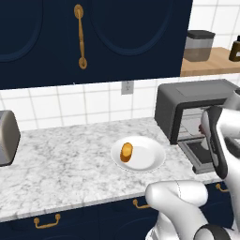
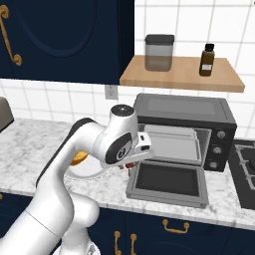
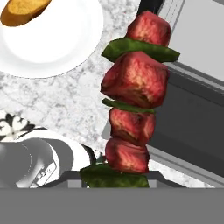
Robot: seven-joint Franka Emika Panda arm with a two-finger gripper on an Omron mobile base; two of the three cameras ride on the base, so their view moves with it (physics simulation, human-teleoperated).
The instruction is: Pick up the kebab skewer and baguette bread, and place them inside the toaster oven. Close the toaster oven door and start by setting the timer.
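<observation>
The pincer (image 3: 116, 177) grips the kebab skewer (image 3: 135, 94), glossy red meat cubes alternating with flat green pepper slices, held above the speckled marble table (image 1: 61, 164). At its 10 o'clock in the hand view, the stubby golden baguette bread (image 3: 24, 9) lies on a smooth round white plate (image 3: 65, 39). The boxy dark grey toaster oven (image 2: 184, 112) stands with its glass toaster oven door (image 2: 167, 184) folded down flat.

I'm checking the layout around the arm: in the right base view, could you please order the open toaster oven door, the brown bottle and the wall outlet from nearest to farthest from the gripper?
1. toaster oven door: folded down just right of the gripper.
2. wall outlet: on the tiles above it.
3. brown bottle: on the wooden shelf, up and far right.
</observation>
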